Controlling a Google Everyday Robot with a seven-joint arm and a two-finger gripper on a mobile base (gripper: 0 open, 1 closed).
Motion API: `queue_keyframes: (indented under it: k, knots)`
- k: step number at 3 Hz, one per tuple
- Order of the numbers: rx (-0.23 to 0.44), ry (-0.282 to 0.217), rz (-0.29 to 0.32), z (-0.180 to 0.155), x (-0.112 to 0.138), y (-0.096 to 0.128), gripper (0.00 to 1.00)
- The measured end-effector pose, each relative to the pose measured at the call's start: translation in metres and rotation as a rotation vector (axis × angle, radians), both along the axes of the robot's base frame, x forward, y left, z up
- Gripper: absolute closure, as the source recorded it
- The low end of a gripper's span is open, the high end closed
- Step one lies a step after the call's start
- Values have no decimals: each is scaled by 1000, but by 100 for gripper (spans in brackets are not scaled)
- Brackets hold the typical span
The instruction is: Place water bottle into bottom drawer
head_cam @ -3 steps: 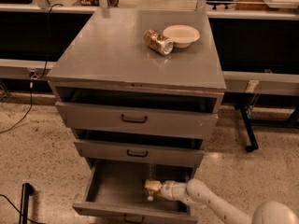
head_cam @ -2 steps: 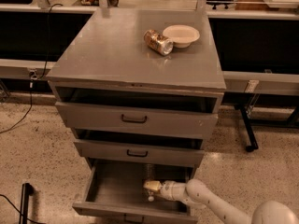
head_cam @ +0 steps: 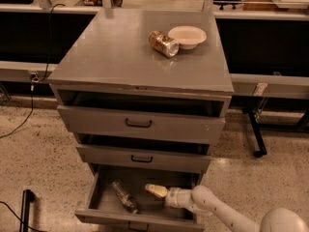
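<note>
The water bottle [head_cam: 123,196], clear and crinkled, lies on its side on the floor of the bottom drawer [head_cam: 104,214], in the left half. The drawer is pulled well out. My gripper [head_cam: 155,191] reaches into the drawer from the right, its pale fingers pointing left. It hangs a little right of the bottle, apart from it. The gripper is open and empty.
The two upper drawers [head_cam: 139,123] stand slightly open above. On the cabinet top [head_cam: 120,57] lie a shiny brown-gold can [head_cam: 163,43] and a white bowl [head_cam: 187,36]. A black stand leg [head_cam: 256,137] is at the right, and a cable [head_cam: 19,124] runs along the floor at the left.
The bottle has left the gripper and now lies on the drawer floor to the left. The gripper has stayed at nearly the same place.
</note>
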State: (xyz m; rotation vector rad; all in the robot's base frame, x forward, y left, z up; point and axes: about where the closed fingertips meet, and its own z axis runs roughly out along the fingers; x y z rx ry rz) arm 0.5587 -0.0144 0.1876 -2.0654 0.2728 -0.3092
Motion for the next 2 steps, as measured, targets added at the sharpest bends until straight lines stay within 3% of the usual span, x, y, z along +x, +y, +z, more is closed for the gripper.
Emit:
queue_keyframes:
  k: [2]
  knots:
    - [48,-53,69,32,-14,16,0]
